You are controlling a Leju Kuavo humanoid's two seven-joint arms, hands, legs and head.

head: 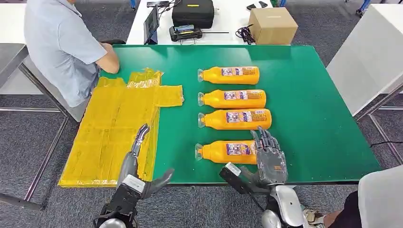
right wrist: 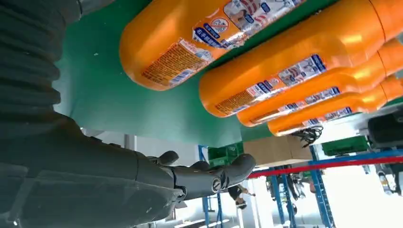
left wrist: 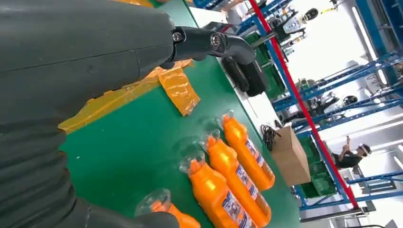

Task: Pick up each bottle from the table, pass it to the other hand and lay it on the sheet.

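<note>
Several orange bottles lie in a column on the green table (head: 309,109), caps pointing left. The nearest bottle (head: 227,151) (right wrist: 190,38) lies by the front edge; the others (head: 235,119) (head: 232,99) (head: 229,75) lie behind it. My right hand (head: 268,156) hovers over the base end of the nearest bottle, fingers spread, holding nothing. My left hand (head: 138,164) is open above the front right part of the yellow sheet (head: 114,128), empty. The left wrist view shows the bottle row (left wrist: 223,194) and the sheet's corner (left wrist: 178,88).
A person in a grey shirt (head: 62,45) leans on the table's far left corner, beside the sheet. Behind the table stand a cardboard box (head: 272,24), a black case (head: 193,13) and cables (head: 244,33). A white table (head: 370,57) stands to the right.
</note>
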